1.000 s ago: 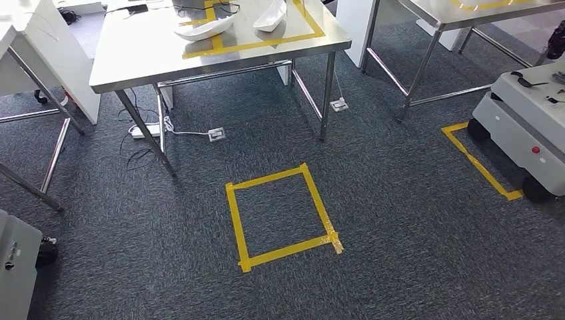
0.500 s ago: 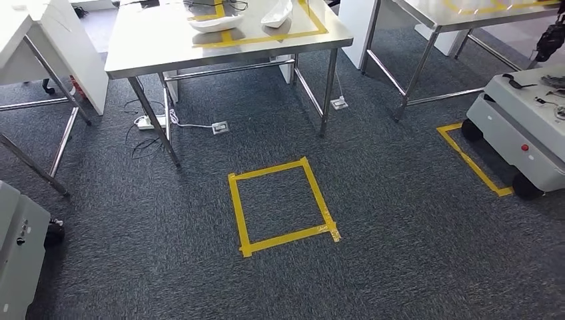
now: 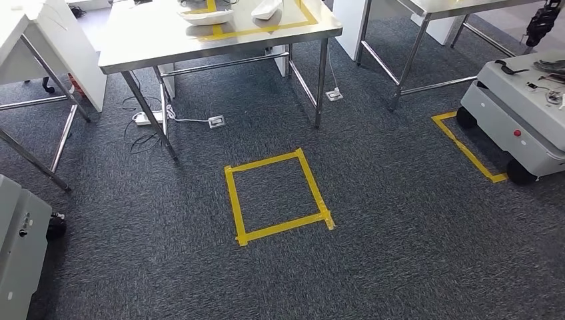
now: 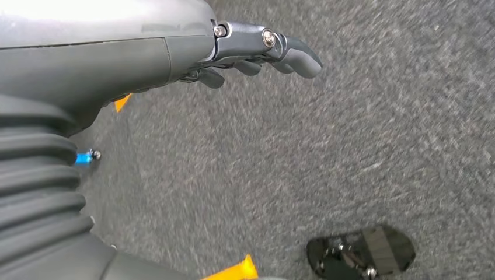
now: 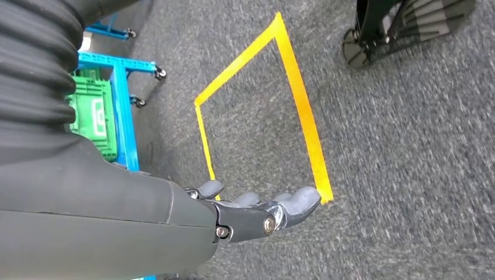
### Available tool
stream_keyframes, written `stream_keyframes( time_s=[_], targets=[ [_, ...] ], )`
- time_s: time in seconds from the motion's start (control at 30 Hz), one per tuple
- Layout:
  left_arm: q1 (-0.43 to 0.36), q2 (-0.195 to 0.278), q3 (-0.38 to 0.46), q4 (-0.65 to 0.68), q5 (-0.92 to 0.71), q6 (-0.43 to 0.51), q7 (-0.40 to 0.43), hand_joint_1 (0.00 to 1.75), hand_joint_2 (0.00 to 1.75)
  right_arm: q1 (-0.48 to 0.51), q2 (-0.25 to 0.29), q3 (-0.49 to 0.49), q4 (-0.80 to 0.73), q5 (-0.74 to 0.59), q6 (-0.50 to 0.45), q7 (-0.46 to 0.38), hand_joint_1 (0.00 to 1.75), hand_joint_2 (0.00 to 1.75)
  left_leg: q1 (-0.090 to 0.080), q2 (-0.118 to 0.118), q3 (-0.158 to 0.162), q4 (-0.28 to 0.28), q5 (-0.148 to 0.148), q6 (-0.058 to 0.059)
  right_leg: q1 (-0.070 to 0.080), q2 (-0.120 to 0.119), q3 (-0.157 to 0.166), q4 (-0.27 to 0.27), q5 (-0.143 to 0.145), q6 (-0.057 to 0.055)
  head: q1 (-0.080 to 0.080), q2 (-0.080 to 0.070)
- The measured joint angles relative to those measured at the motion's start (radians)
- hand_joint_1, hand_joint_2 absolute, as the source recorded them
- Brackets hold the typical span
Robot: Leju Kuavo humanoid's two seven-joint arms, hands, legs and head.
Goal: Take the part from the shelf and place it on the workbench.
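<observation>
White parts on steel workbench.

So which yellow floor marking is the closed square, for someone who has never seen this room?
Start at the steel table carrying the white curved parts. On the dark grey carpet in front of it lies the yellow tape square. It is closed on all four sides, unlike the tape outline half hidden beside the grey wheeled cart.

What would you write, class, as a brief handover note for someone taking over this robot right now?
Left hand: holds nothing, hangs over the carpet.
Right hand: holds nothing, fingers loosely extended, above a yellow tape square.
Two white parts already lie on the steel workbench ahead. A blue shelf frame shows in the right wrist view.
Done: nothing in hand yet.
Left: fetch a part from the shelf, place it on the workbench.
</observation>
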Motion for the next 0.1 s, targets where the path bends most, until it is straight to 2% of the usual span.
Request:
stream_keyframes(
  time_s=[0.03,0.1],
  targets=[
    [0.007,0.000,0.000,-0.004,0.011,-0.003,-0.003,0.00,1.75,0.006,-0.003,0.023,-0.004,-0.023,0.004,-0.002,0.00,1.75,0.001,0.000,0.000,-0.002,0.007,0.001,0.001,0.000,-0.002,0.001,0.002,-0.004,0.000,0.000],
    [0.017,0.001,0.002,-0.010,0.028,-0.007,-0.007,0.00,1.75,0.013,-0.007,0.060,-0.010,-0.058,0.012,-0.005,0.00,1.75,0.002,0.000,-0.001,-0.006,0.014,-0.008,0.003,0.000,-0.005,0.002,0.005,-0.008,0.000,0.000]
  ],
)
